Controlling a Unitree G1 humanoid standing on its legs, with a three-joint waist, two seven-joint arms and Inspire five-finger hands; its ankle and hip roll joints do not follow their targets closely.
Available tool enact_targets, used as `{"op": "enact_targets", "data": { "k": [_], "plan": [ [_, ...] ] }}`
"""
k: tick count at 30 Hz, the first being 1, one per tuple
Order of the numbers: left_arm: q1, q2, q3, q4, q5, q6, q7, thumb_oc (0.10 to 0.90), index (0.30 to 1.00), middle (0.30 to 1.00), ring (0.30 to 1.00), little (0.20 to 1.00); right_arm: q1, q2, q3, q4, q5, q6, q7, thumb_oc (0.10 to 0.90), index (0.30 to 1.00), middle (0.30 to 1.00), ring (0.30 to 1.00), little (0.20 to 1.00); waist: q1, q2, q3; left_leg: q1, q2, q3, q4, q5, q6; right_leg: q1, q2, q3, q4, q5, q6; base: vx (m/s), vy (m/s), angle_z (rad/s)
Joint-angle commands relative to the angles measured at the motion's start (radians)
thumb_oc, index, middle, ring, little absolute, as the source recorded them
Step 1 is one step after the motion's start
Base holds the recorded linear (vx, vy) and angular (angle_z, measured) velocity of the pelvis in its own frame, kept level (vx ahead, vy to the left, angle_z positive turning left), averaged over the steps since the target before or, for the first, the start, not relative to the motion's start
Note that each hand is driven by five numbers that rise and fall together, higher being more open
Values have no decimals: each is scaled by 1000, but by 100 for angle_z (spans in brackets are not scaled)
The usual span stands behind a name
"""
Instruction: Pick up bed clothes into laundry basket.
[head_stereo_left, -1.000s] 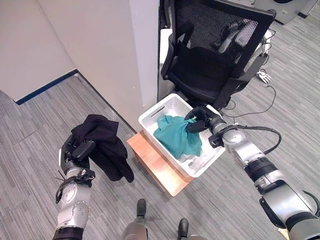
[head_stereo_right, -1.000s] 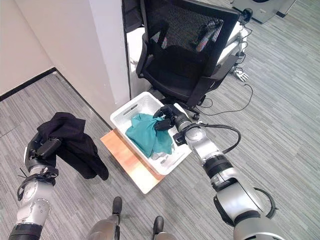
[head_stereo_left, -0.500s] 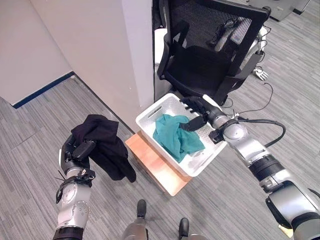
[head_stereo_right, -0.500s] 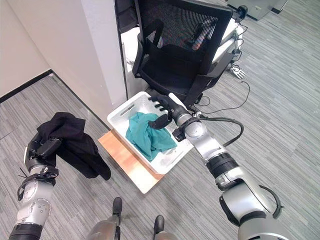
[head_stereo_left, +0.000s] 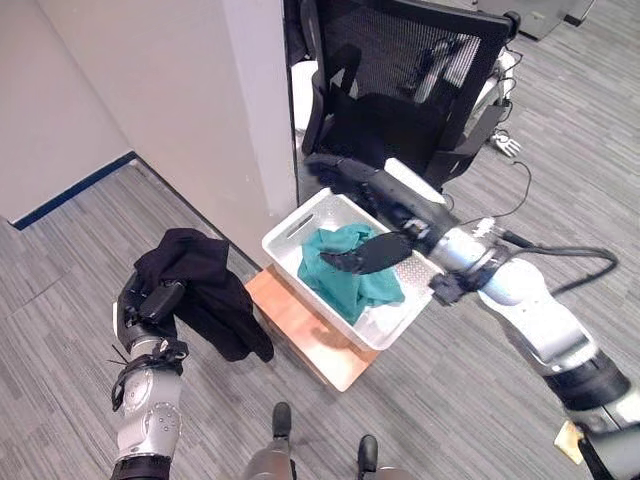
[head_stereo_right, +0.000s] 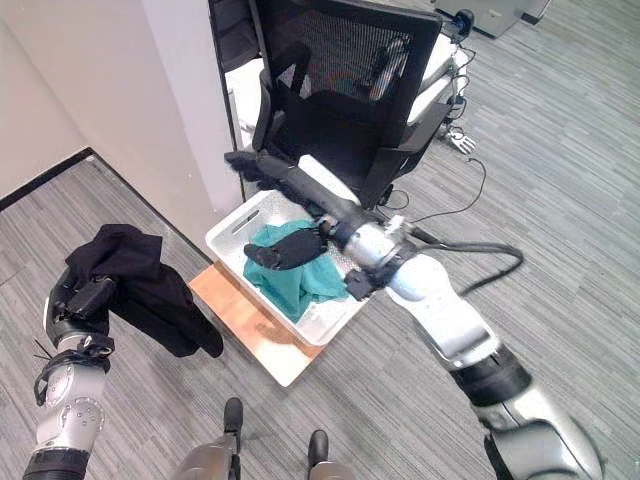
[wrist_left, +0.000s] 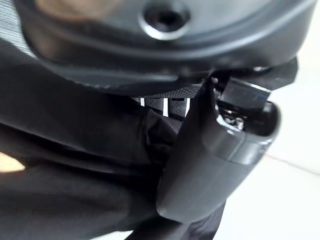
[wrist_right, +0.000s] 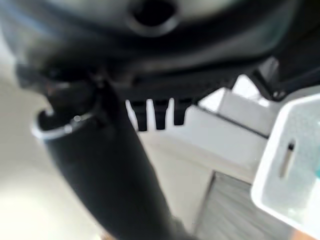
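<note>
A black garment (head_stereo_left: 200, 290) hangs bunched in the left hand (head_stereo_left: 150, 303), well to the left of the white laundry basket (head_stereo_left: 300, 222); the fingers and thumb are curled round the cloth, as the left wrist view confirms. A teal garment (head_stereo_left: 345, 272) lies inside the basket, its edge draped toward the near rim. The right hand (head_stereo_left: 385, 215) hovers above the basket with fingers straight and thumb spread, holding nothing. The basket sits on a low wooden stand (head_stereo_left: 305, 340), with a black office chair (head_stereo_left: 400, 90) just behind it.
</note>
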Motion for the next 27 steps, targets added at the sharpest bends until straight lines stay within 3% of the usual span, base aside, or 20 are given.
{"op": "enact_targets", "data": {
  "k": [1, 2, 4, 5, 8, 10, 13, 14, 16, 19, 21, 23, 24, 27],
  "plan": [
    [-28, 123, 169, -100, 78, -186, 8, 400, 300, 300, 300, 300, 110, 28, -143, -34, 71, -145, -16, 800, 900, 900, 900, 900, -42, -14, -134, 100, 14, 51, 2, -145, -23, -21, -61, -1, 3, -7, 54, 0, 0, 0],
    [-27, 126, 166, -101, 78, -186, 8, 400, 300, 300, 300, 300, 119, 30, -149, -39, 72, -143, -14, 800, 900, 900, 900, 900, -40, -16, -136, 101, 14, 51, 2, -145, -23, -20, -61, -1, 3, -7, 54, 0, 0, 0],
    [-32, 200, 237, -113, 137, -198, 23, 400, 300, 300, 300, 300, 345, 73, -262, -13, 116, -113, 31, 800, 900, 900, 900, 900, -65, -2, -152, 113, 12, 51, 2, -148, -24, -8, -62, -2, 3, -12, 55, 0, 0, 0],
    [-32, 203, 232, -112, 137, -198, 24, 400, 300, 300, 300, 300, 353, 76, -268, -16, 118, -112, 34, 800, 900, 900, 900, 900, -63, -4, -153, 114, 12, 50, 2, -149, -24, -7, -62, -3, 3, -13, 55, 0, 0, 0],
    [-34, 295, 294, -100, 191, -201, 44, 400, 300, 300, 300, 300, 528, 170, -376, 85, 91, -107, -4, 800, 900, 900, 900, 900, -84, 11, -166, 123, 10, 50, 2, -150, -27, 3, -61, -2, 3, -17, 56, 17, -6, -3],
    [-43, 373, 341, -94, 199, -218, 67, 400, 300, 300, 300, 300, 621, 282, -399, 205, 141, -111, -36, 800, 900, 900, 900, 900, -99, 25, -172, 126, 11, 55, 2, -142, -28, 2, -60, -1, 3, -9, 55, -9, -8, 2],
    [-49, 416, 365, -88, 199, -225, 78, 400, 300, 300, 300, 300, 667, 322, -383, 249, 110, -106, -26, 800, 900, 900, 900, 900, -107, 30, -182, 128, 10, 56, 2, -148, -30, 2, -59, 3, 3, -16, 56, 1, -9, -7],
    [-62, 490, 383, -79, 217, -224, 101, 400, 300, 300, 300, 300, 712, 368, -328, 354, 78, -81, -24, 800, 900, 900, 900, 900, -115, 46, -189, 131, 10, 59, 2, -145, -32, 2, -58, 9, 4, -13, 56, -17, -10, -10],
    [-78, 550, 386, -70, 220, -226, 113, 400, 300, 300, 300, 300, 716, 391, -276, 425, 54, -64, -30, 800, 900, 900, 900, 900, -116, 56, -193, 134, 11, 63, 2, -142, -35, 3, -58, 10, 4, -11, 56, -15, -12, -19],
    [-114, 630, 382, -57, 217, -224, 117, 400, 300, 300, 300, 300, 712, 408, -221, 430, 44, -53, -16, 800, 900, 900, 900, 900, -121, 62, -196, 135, 12, 66, 2, -139, -38, 3, -57, 10, 4, -10, 56, -7, -7, -7],
    [-163, 722, 355, -25, 202, -220, 109, 400, 300, 300, 300, 300, 704, 404, -172, 434, 46, -45, 5, 800, 900, 900, 900, 900, -124, 75, -199, 135, 12, 66, 2, -134, -40, 4, -57, 12, 4, -8, 56, -38, -40, 0],
    [-281, 845, 265, 31, 146, -224, 72, 400, 300, 300, 300, 300, 682, 390, -117, 424, 30, -46, 25, 800, 900, 900, 900, 900, -128, 91, -203, 133, 11, 62, 2, -128, -45, 8, -58, 4, 4, -8, 59, -38, -31, 10],
    [-286, 847, 260, 34, 145, -225, 71, 400, 300, 300, 300, 300, 682, 391, -118, 424, 30, -46, 25, 800, 900, 900, 900, 900, -127, 90, -202, 133, 11, 62, 2, -128, -45, 8, -58, 3, 4, -8, 59, -23, -21, 13],
    [-424, 955, 156, 87, 99, -226, 46, 400, 300, 300, 300, 300, 667, 382, -90, 431, 23, -50, 24, 800, 900, 900, 900, 900, -131, 108, -209, 133, 10, 57, 2, -122, -48, 13, -58, -5, 3, -8, 60, -20, -31, 3]
  ]
}}
